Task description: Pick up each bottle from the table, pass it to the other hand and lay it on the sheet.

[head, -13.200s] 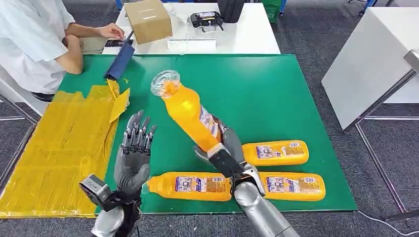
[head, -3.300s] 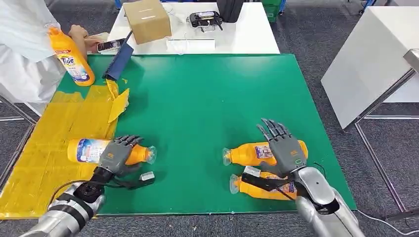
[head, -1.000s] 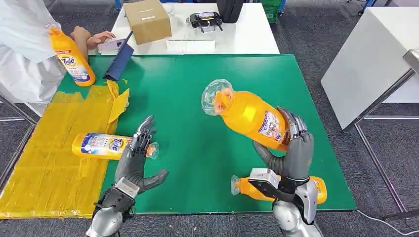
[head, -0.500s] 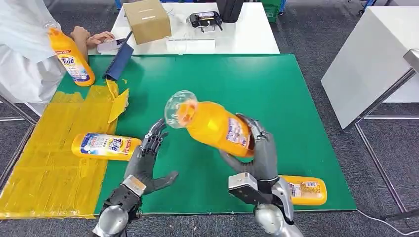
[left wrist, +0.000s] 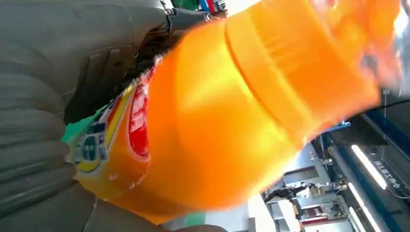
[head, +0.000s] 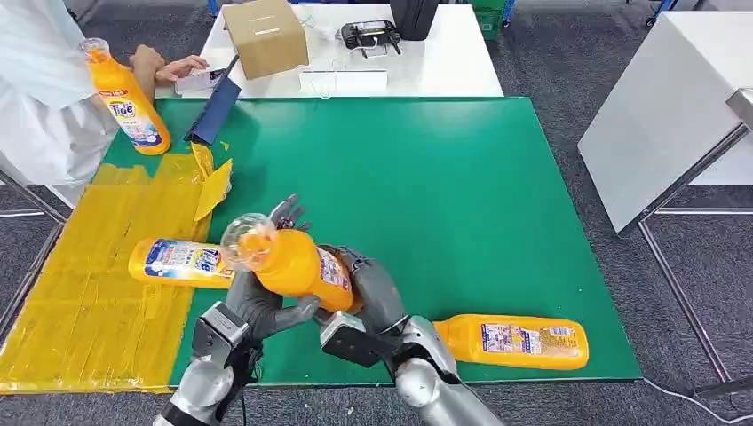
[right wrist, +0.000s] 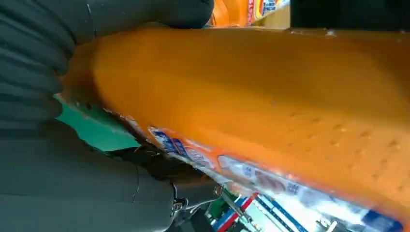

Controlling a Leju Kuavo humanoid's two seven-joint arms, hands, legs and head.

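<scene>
Right hand [head: 373, 288] fingers wrapped around base end of the orange bottle [head: 297, 264], gripping it, bottle tilted, clear cap end up and toward robot's left. Left hand [head: 257, 297] pressed against same bottle from the other side: thumb under it, fingers [head: 286, 213] poking up behind the neck; touching, but cannot tell if the grasp is closed. Left wrist view: bottle body right against the palm cover [left wrist: 43, 96]. Right wrist view: dark fingers [right wrist: 145, 12] curled over the orange body.

Bottle held above green counter [head: 426, 169], near its front-left part, close to the yellow sheet [head: 98, 266] edge. Second bottle [head: 182, 262] lies flat on the sheet, cap end toward the hands, mostly in plain view. Third bottle [head: 515, 342] lies flat on counter at front right, well apart from the sheet. Fourth bottle stands upright at far left, near a person. Cardboard box [head: 265, 35] on white table behind.
</scene>
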